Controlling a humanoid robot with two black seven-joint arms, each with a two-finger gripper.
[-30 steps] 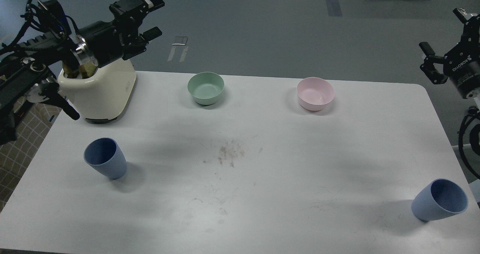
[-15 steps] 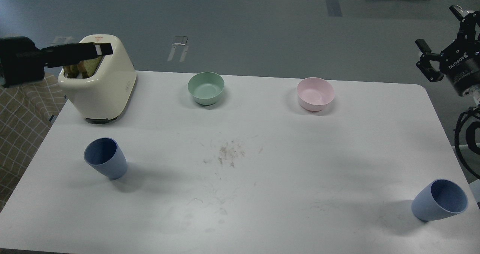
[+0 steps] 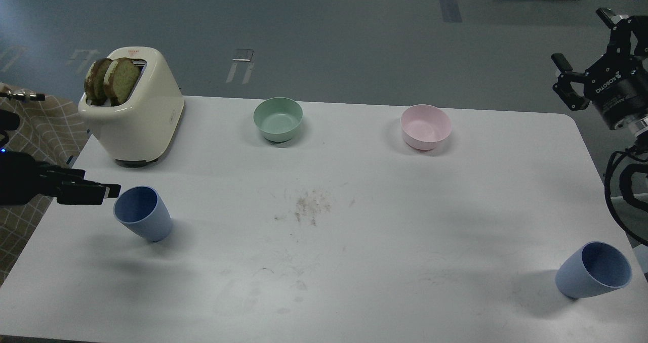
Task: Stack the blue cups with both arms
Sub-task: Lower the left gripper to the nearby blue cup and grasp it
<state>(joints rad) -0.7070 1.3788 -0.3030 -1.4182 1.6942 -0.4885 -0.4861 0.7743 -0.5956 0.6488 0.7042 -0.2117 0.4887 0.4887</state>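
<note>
A: Where are the two blue cups sitting?

B: The left blue cup (image 3: 142,213) is standing upright at about eight o'clock on the white tabletop (image 3: 354,262), its mouth facing up. The right blue cup (image 3: 593,270) is sitting at about four o'clock, close to the tabletop's right edge, also mouth up. They are resting well apart, with the whole width of the tabletop between them.

A: And the arms?

B: The left gripper (image 3: 104,190) is reaching in from nine o'clock, pointing steeply down, its tip appearing in the picture right by the left cup's rim; whether it is touching I cannot tell. It is showing edge-on and dark, so I cannot tell whether its jaws are apart or together. The right gripper (image 3: 582,44) is hanging off the tabletop at two o'clock, high over the grey floor, with its jaws standing wide apart and nothing between them.

A: Anything else lying about?

B: A cream toaster (image 3: 137,118) is standing at ten o'clock with two slices of toast (image 3: 112,79) poking up. A mint-green bowl (image 3: 278,119) is sitting at twelve o'clock, a pink bowl (image 3: 426,126) at one. Scuffs and stains are scattered at the centre.
</note>
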